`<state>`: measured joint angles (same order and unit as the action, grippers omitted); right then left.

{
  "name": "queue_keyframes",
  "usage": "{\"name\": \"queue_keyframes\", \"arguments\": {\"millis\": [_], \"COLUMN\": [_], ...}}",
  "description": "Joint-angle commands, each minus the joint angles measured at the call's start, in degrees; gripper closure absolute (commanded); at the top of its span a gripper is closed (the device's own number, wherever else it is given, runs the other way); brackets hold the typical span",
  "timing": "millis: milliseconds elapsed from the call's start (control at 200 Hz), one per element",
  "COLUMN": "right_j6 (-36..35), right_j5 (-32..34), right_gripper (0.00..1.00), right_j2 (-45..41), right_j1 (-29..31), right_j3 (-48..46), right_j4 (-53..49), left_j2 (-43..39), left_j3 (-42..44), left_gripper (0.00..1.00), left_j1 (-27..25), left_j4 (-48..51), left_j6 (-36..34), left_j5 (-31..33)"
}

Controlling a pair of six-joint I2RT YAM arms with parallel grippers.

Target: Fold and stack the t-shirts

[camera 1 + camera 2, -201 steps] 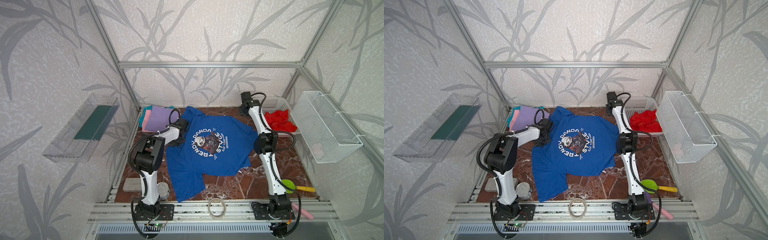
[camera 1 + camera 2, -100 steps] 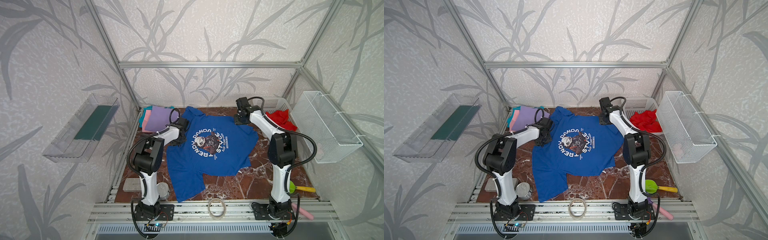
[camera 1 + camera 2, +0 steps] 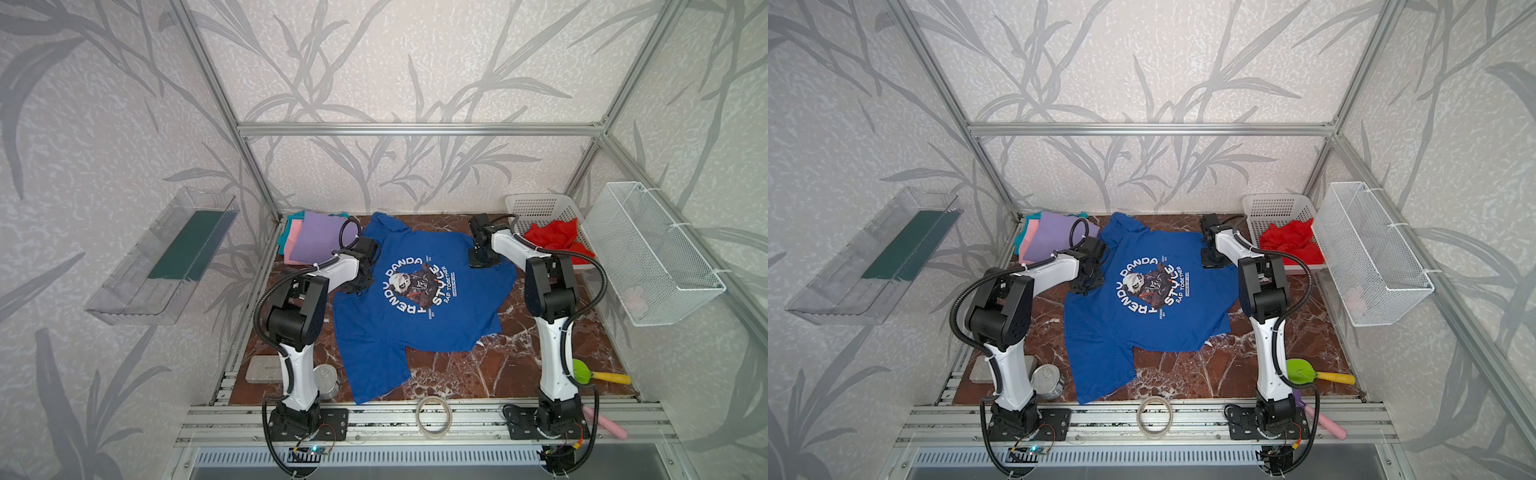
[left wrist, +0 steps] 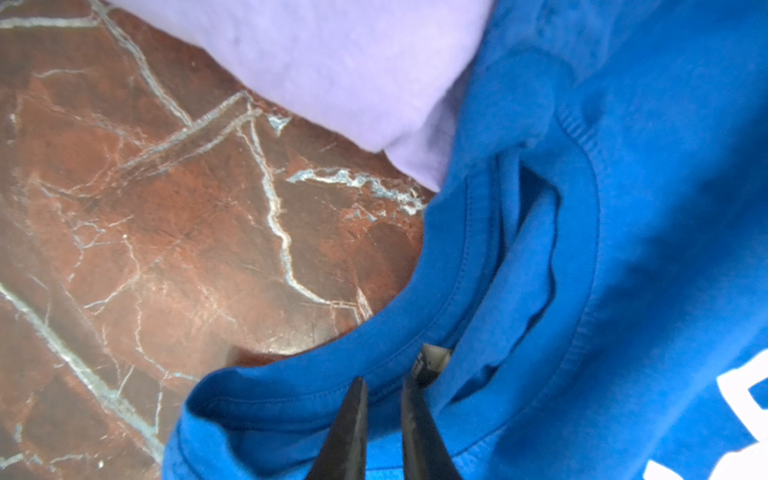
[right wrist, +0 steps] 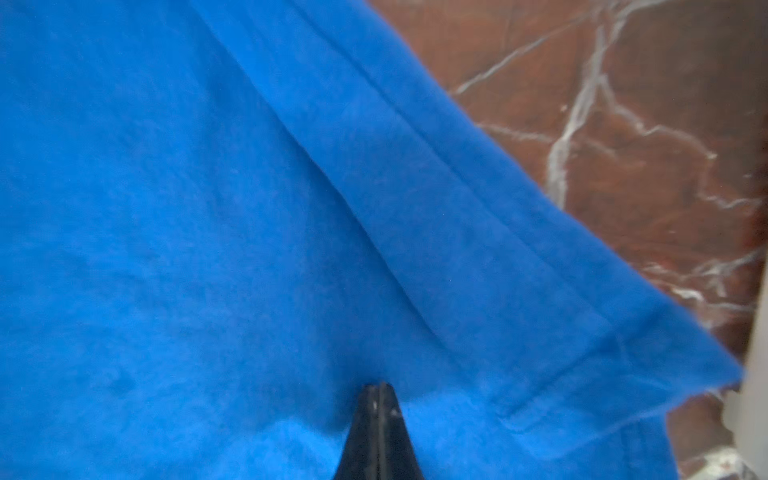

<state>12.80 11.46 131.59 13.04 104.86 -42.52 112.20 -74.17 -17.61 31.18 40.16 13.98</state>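
though tilted, "trendy panda" blue t-shirt (image 3: 415, 324)

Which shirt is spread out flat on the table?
The blue shirt with white lettering. The purple shirt tops a folded pile in the corner, and the red shirt sits crumpled in the white basket.

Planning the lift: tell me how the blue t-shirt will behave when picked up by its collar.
The blue t-shirt will probably hang limp: it lies flat with soft creases. Likely light, as the cloth looks thin at the collar. Lifting may tug the lavender shirt, which its shoulder touches.
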Motion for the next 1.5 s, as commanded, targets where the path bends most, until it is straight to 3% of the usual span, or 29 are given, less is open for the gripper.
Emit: {"name": "queue_keyframes", "arguments": {"millis": [0, 165, 360, 530, 665, 910, 1055, 1140, 1210, 1345, 1495], "right_j6": [2.0, 3.8, 2.7, 1.7, 1.9, 1.2, 0.7, 1.0, 1.5, 0.8, -0.5], "right_j5": [0.4, -0.4, 1.6, -2.0, -3.1, 1.6, 2.9, 3.1, 3.9, 7.9, 8.8], "right_gripper": [1.00, 1.00, 0.98, 0.97, 0.97, 0.93, 0.90, 0.89, 0.88, 0.82, 0.76], "right_j2": [2.8, 8.9, 19.3, 21.7, 17.5, 9.3, 3.4, 0.3, -2.0, -4.8, -6.3], "right_j1": [-2.2, -6.3, -8.9, -8.5, -7.0, -3.8, -2.5, -2.1, -2.1, -2.3, -3.3], "right_j3": [5.5, 15.2, 37.5, 47.5, 42.8, 29.5, 18.5, 12.5, 8.5, 3.4, 0.9], "right_j4": [-3.7, -9.7, -19.2, -19.1, -15.7, -12.3, -7.5, -4.8, -3.0, -1.5, -1.4], "left_j2": [-0.7, -0.5, -0.2, 0.1, 0.2, -3.6, -8.6, -9.9, -9.0, -4.5, 0.7], "left_j3": [1.0, 1.5, 1.5, 1.1, 0.8, 0.2, -0.5, -0.4, -1.6, -6.7, -8.5], "left_gripper": [0.82, 0.82, 0.82, 0.82, 0.82, 0.82, 0.66, 0.64, 0.64, 0.68, 0.69], "left_j1": [0.1, 0.5, 0.7, 0.8, 0.8, 0.0, -4.4, -6.4, -8.4, -14.0, -16.0], "left_j4": [0.0, -0.3, -0.8, -0.8, -0.6, 0.6, 1.8, -0.9, -2.7, -1.6, -2.7], "left_j6": [1.2, 1.0, 0.3, 0.1, -0.1, 0.8, -0.6, -1.3, -0.6, -1.0, -0.6], "left_j5": [1.0, 1.2, 0.7, 0.4, 0.1, -1.8, 2.5, -0.4, -3.3, -3.2, -5.0]}}
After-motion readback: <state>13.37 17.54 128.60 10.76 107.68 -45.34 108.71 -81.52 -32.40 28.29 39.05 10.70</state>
